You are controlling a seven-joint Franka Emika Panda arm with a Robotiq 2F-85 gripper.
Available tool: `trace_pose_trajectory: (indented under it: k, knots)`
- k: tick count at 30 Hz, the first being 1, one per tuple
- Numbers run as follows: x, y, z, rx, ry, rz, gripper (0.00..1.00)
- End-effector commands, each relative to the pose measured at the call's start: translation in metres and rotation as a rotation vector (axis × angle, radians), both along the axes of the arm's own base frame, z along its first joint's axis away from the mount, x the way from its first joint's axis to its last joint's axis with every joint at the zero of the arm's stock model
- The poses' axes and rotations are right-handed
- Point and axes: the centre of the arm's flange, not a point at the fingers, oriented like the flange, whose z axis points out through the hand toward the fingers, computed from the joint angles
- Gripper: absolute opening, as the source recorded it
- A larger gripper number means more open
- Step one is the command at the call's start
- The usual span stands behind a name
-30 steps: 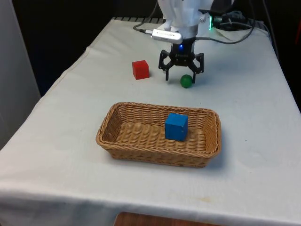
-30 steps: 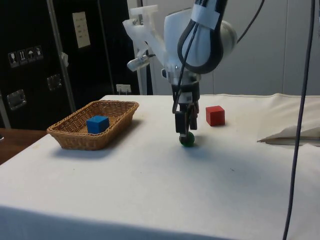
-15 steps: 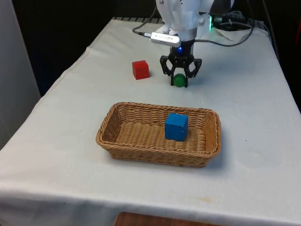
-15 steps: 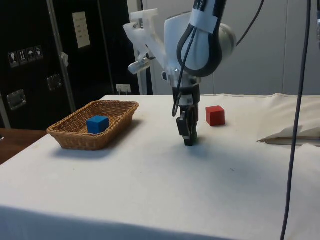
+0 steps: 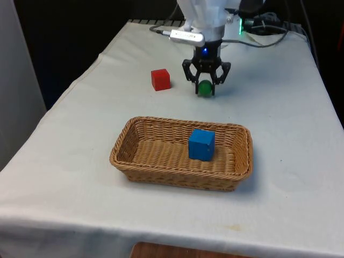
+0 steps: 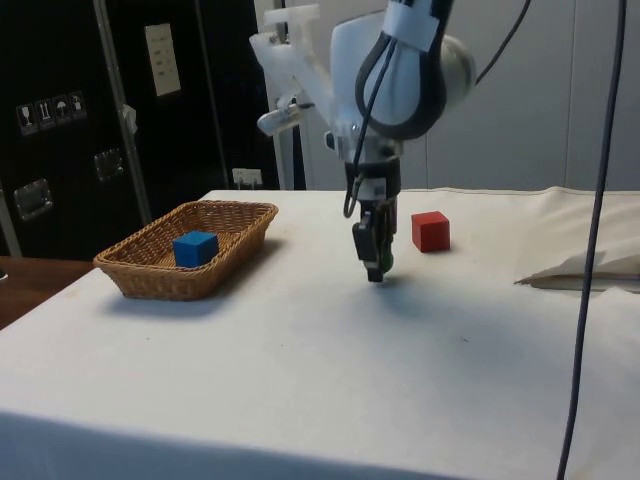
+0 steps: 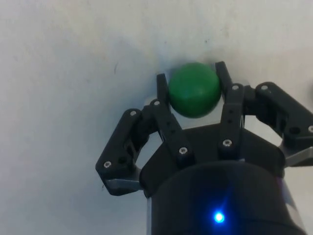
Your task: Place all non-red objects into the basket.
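Note:
A small green ball (image 5: 205, 87) (image 7: 193, 89) sits between the two fingers of my black gripper (image 5: 205, 89) (image 6: 377, 264) (image 7: 191, 81), which is shut on it. The ball hangs just above the white cloth, slightly lifted. In front of it stands a wicker basket (image 5: 134, 161) (image 6: 150, 285) with a blue cube (image 5: 201, 144) (image 6: 195, 248) inside, towards the front view's right end. A red cube (image 5: 160, 79) (image 6: 430, 230) rests on the cloth to the front view's left of the gripper.
Cables (image 5: 269, 32) lie on the table behind the arm. In the side view a fold of cloth (image 6: 585, 268) rises at the right edge of the table.
The gripper moved over the green ball, closed on it and has lifted it a little off the cloth.

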Motion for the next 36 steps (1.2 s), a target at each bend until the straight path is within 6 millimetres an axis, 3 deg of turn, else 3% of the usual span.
trace_pose_trajectory:
  k: [1, 19, 25, 36]
  knots:
    - [-0.001, 0.0, 0.003, 0.005, -0.002, -0.001, 0.0]
    - [-0.008, -0.003, 0.062, 0.061, -0.028, 0.009, 0.0]
    - [0.0, -0.003, 0.084, 0.089, -0.05, 0.015, 0.0]
    - [0.039, -0.012, 0.123, 0.111, -0.047, 0.019, 0.0]
